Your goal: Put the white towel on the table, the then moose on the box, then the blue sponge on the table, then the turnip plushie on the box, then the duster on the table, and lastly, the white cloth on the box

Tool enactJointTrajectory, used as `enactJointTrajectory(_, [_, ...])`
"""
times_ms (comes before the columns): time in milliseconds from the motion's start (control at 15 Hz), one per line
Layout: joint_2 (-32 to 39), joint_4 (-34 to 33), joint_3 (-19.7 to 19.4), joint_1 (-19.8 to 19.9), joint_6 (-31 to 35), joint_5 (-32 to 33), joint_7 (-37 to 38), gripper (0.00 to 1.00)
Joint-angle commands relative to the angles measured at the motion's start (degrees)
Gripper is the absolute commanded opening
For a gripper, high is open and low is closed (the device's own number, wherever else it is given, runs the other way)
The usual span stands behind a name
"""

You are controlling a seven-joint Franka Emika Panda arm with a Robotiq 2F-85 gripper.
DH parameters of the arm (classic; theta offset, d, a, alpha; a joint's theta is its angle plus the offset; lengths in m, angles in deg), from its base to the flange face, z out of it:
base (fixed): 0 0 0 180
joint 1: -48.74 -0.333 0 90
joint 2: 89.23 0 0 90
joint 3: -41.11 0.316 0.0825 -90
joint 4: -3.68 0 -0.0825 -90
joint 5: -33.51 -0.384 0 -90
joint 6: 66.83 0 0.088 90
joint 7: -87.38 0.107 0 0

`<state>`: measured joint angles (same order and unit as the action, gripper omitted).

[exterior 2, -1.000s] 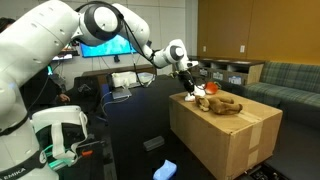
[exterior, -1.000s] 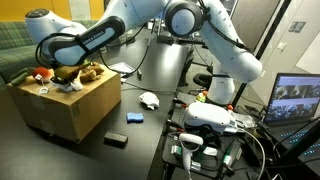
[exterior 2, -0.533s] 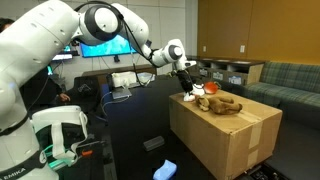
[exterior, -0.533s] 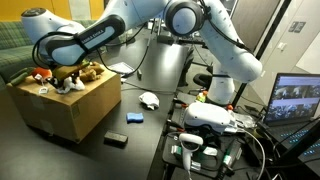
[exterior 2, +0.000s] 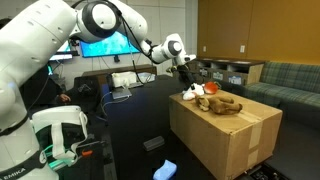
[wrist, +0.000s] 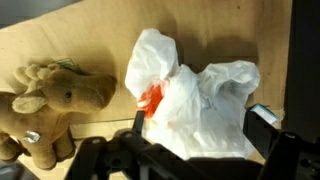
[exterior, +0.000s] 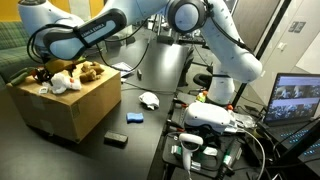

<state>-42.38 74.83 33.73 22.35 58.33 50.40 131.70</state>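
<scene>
I am holding my gripper [wrist: 200, 122] over the box [exterior: 70, 110] with the jaws spread wide and gripping nothing. In the wrist view my fingers [wrist: 264, 120] are standing on either side of the white cloth [wrist: 190, 100], which is lying in a crumpled heap on the top of the box. In that view the cloth is hiding most of the turnip plushie [wrist: 152, 98], and only a small red patch is peeking out. The moose [wrist: 50, 105] is lying just beside the cloth, also on the box. In an exterior view, the white towel [exterior: 149, 100], the blue sponge [exterior: 135, 119] and the duster [exterior: 116, 138] are resting on the table [exterior: 90, 150], well apart from the box.
</scene>
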Motion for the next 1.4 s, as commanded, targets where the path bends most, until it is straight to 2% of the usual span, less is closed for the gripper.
enactJointTrajectory(0, [-5.4,4.7,-1.0,-0.1,1.6,0.7,1.0,1.0])
enactJointTrajectory(200, [-12.5,11.5,0.5,1.4,3.2,-0.6,-2.7,1.0])
enactJointTrajectory(333, [-18.1,16.9,3.1,3.9,3.7,-0.6,-5.8,1.0])
enactJointTrajectory(467, [-23.1,21.7,5.7,6.7,3.6,-3.3,-10.0,1.0])
enactJointTrajectory(667, [-31.4,29.7,9.8,11.6,2.9,-11.1,-18.5,1.0])
enactJointTrajectory(867, [-39.9,38.5,12.0,15.2,0.6,-20.3,-25.6,1.0])
enactJointTrajectory(1067, [-48.4,47.9,12.6,17.7,-0.8,-29.3,-32.0,1.0])
enactJointTrajectory(1333, [-59.2,61.2,11.4,19.2,-0.9,-37.2,-39.6,1.0])
